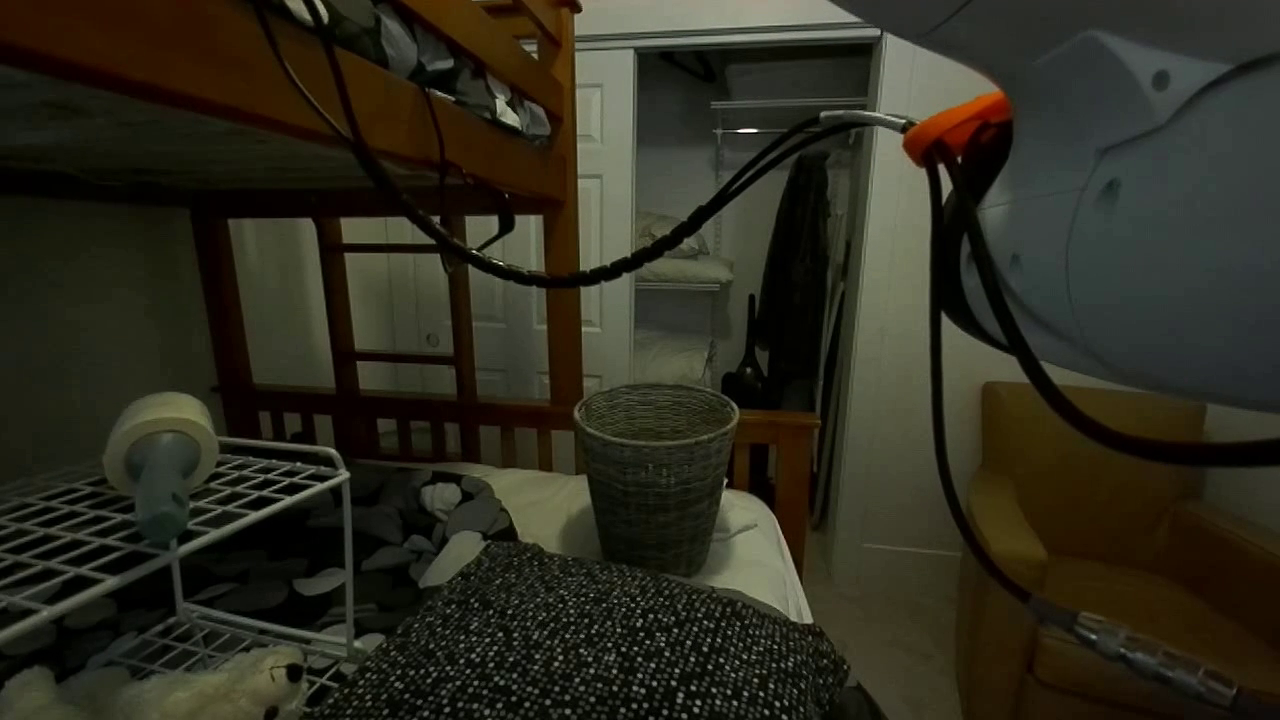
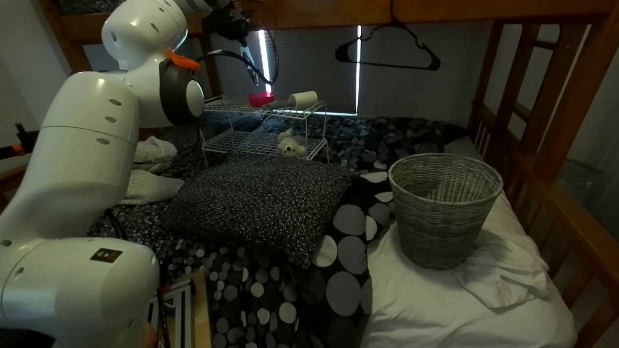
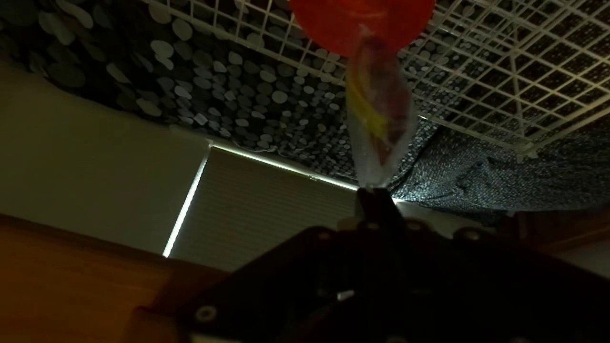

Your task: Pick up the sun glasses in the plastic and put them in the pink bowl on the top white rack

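My gripper (image 3: pixel 374 191) is shut on one end of a clear plastic bag (image 3: pixel 380 109). Red and yellow shapes show inside it; the sunglasses themselves cannot be made out clearly. In an exterior view the gripper (image 2: pixel 243 43) is high up and the bag (image 2: pixel 250 66) hangs from it, slanted. The pink bowl (image 2: pixel 261 99) sits on the top shelf of the white rack (image 2: pixel 232 105), below the bag and slightly to its right. In the wrist view the bowl (image 3: pixel 319 24) looks red, and the bag's far end overlaps it. The bowl's inside is mostly out of frame.
A lint roller (image 2: pixel 303 99) lies on the top shelf beside the bowl. A white plush toy (image 2: pixel 291 146) is on the lower shelf. A dark pillow (image 2: pixel 261 203) and a wicker basket (image 2: pixel 442 212) are on the bed. A black hanger (image 2: pixel 387 48) hangs from the upper bunk.
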`<action>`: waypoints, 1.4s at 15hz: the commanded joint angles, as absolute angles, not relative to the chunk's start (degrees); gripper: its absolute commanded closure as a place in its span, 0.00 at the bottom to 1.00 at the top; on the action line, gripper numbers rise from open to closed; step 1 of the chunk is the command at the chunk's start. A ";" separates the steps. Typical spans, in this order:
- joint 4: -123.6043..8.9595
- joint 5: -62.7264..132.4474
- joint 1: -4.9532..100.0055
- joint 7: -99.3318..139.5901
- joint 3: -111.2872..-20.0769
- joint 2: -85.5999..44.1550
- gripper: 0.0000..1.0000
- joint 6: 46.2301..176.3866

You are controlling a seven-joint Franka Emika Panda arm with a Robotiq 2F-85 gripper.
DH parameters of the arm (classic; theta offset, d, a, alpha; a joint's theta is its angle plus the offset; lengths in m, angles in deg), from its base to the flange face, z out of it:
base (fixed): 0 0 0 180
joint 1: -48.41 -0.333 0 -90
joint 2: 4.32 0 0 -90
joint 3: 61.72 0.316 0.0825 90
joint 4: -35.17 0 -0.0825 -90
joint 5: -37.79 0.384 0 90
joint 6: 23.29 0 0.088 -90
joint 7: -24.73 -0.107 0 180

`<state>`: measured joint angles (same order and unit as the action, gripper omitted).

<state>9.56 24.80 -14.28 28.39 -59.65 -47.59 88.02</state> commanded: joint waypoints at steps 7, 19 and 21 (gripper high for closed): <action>8.02 22.14 -15.87 26.40 -62.89 -45.60 1.00 70.50; 9.68 18.45 -16.23 27.64 -65.13 -49.08 0.60 68.01; 9.84 17.96 -16.32 27.38 -65.65 -49.65 0.44 67.43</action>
<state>9.05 18.69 -16.04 27.86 -64.95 -48.65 69.51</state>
